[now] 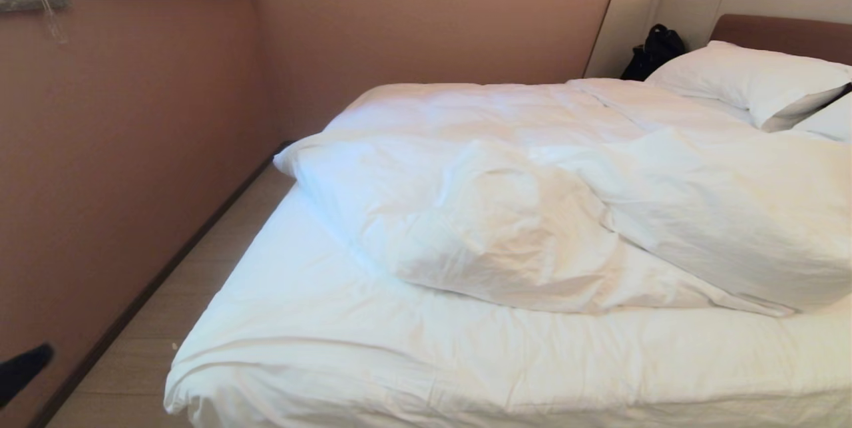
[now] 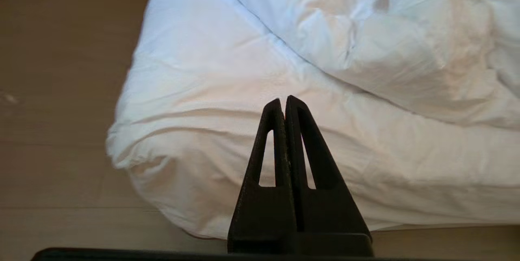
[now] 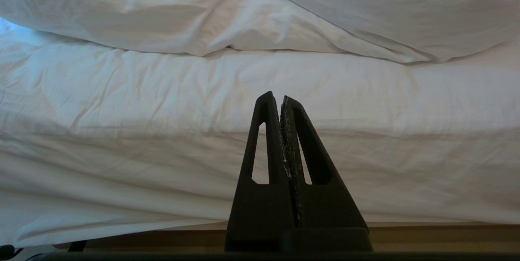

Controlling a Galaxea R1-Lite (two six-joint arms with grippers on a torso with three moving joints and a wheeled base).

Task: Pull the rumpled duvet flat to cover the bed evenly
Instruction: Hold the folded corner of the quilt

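Note:
The duvet (image 1: 532, 215) lies rumpled and folded back in a thick heap across the middle of the bed (image 1: 373, 368). The near long side shows only the white sheet. In the left wrist view my left gripper (image 2: 283, 99) is shut and empty. It hangs in front of the bed's foot corner (image 2: 162, 159), with the duvet (image 2: 386, 50) farther back. My right gripper (image 3: 277, 96) is also shut and empty. It faces the near long side of the bed (image 3: 162, 111), short of the duvet's fold (image 3: 162, 17). A dark shape (image 1: 23, 368) shows at the head view's lower left edge.
A pink wall (image 1: 133, 182) runs along the bed's foot end, leaving a narrow strip of wooden floor (image 1: 153, 321). White pillows (image 1: 745, 82) lie at the brown headboard (image 1: 785, 35). A black bag (image 1: 655, 48) stands beside them.

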